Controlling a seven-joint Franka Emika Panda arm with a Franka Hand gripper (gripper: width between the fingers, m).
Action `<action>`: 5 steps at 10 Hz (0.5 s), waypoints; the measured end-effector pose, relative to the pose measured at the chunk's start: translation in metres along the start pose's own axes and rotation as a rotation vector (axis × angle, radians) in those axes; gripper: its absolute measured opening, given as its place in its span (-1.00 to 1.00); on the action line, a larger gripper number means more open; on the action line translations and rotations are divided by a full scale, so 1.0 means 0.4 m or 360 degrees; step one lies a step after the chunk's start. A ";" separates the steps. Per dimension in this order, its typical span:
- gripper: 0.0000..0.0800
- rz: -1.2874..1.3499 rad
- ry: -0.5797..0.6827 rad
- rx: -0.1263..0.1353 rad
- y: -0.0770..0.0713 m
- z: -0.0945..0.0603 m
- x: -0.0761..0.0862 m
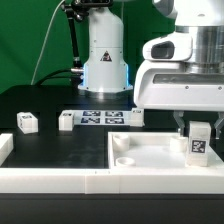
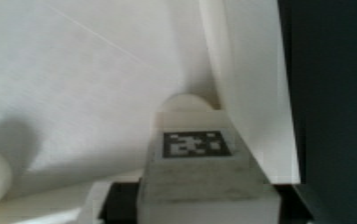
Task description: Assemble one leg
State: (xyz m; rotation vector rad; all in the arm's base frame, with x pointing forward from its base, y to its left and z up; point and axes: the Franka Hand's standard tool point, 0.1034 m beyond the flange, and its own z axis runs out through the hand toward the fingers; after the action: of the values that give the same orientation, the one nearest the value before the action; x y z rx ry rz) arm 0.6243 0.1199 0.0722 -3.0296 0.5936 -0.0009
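Black tabletop [image 1: 50, 100] is supporting the tray [image 1: 150, 160]. Gripper [image 1: 197, 128] is clamping a leg [image 1: 198, 143] upright over the tray's corner; two loose legs [image 1: 27, 122] are lying near the marker board [image 1: 98, 118].

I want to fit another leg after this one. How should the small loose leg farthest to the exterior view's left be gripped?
Take that leg from above, fingers closing on its two opposite side faces. It sits low and blocky on the black table with open space around it, so a top-down approach looks simplest. The gripper appears to hold another leg over the tray.
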 end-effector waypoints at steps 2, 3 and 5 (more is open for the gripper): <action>-0.27 0.0352 0.0006 0.0021 0.001 0.000 0.001; -0.27 0.0577 0.0003 0.0026 0.000 0.000 0.001; -0.27 0.0939 0.0000 0.0028 -0.001 0.000 0.001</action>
State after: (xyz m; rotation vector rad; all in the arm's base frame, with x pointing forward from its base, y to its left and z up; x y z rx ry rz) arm 0.6247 0.1201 0.0724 -2.7127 1.4424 0.0181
